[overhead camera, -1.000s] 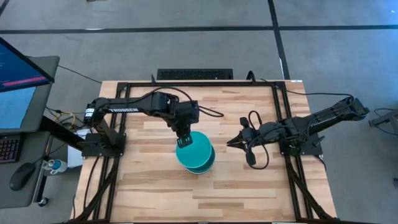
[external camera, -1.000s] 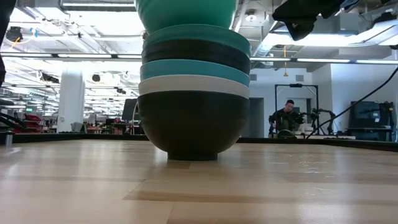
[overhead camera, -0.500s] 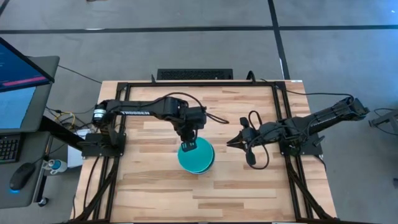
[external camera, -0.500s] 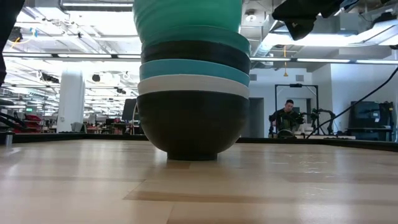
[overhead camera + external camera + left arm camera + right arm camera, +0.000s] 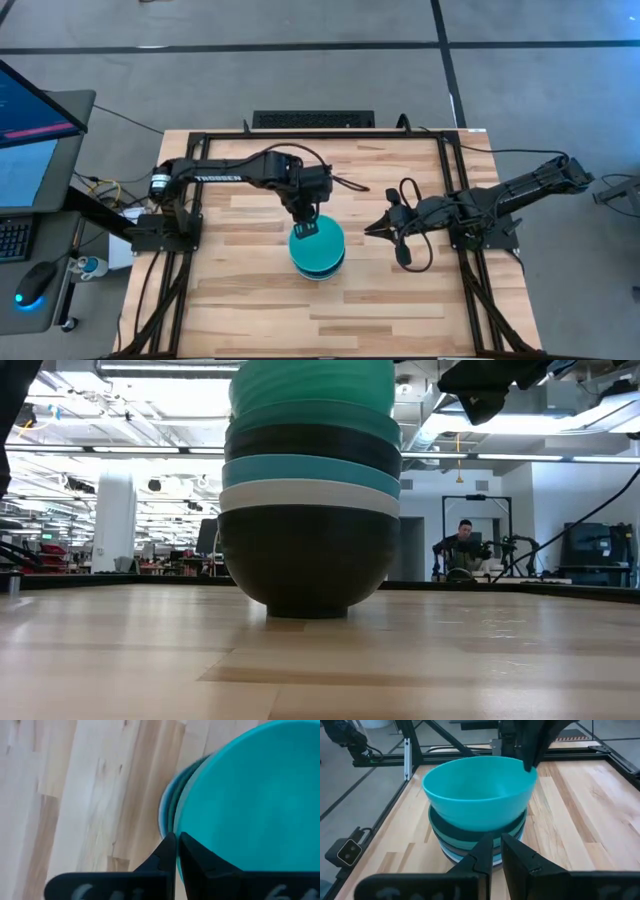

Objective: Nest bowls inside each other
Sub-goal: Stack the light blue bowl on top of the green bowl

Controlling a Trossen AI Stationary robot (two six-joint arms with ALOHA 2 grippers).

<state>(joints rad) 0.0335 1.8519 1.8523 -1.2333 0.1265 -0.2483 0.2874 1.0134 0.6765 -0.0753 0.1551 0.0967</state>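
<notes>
Five nested bowls stand at mid-table (image 5: 322,268): in the low view, black at the bottom on the wood (image 5: 305,560), then white (image 5: 305,495), cyan (image 5: 305,468), black (image 5: 310,442) and teal-green (image 5: 310,415). A sixth, cyan bowl (image 5: 480,787) is on top, its bottom sunk into the teal one and most of its wall showing. My left gripper (image 5: 304,229) is shut on this top bowl. My right gripper (image 5: 368,229) waits, slightly open, to the stack's right, pointing at it (image 5: 495,852). My left gripper pinches the top cyan bowl's wall at the rim (image 5: 184,820), on the bowl's far-left side, one finger inside and one outside. The fingers (image 5: 527,750) come from above, pointing down. The bowl stands nearly upright in the stack's top; whether it rests there I cannot tell.
Black frame rails (image 5: 452,200) border the wooden table. A keyboard (image 5: 313,119) lies past the far edge, a monitor (image 5: 35,120) stands to the left. Bare wood (image 5: 320,315) lies on the stack's near side. A person (image 5: 462,550) sits far off in the room.
My left gripper has carried the cyan bowl down and slightly toward the table's right, from above the stack's left side to over its middle. The bowl's bottom has sunk into the teal bowl. The hold has stayed shut.
</notes>
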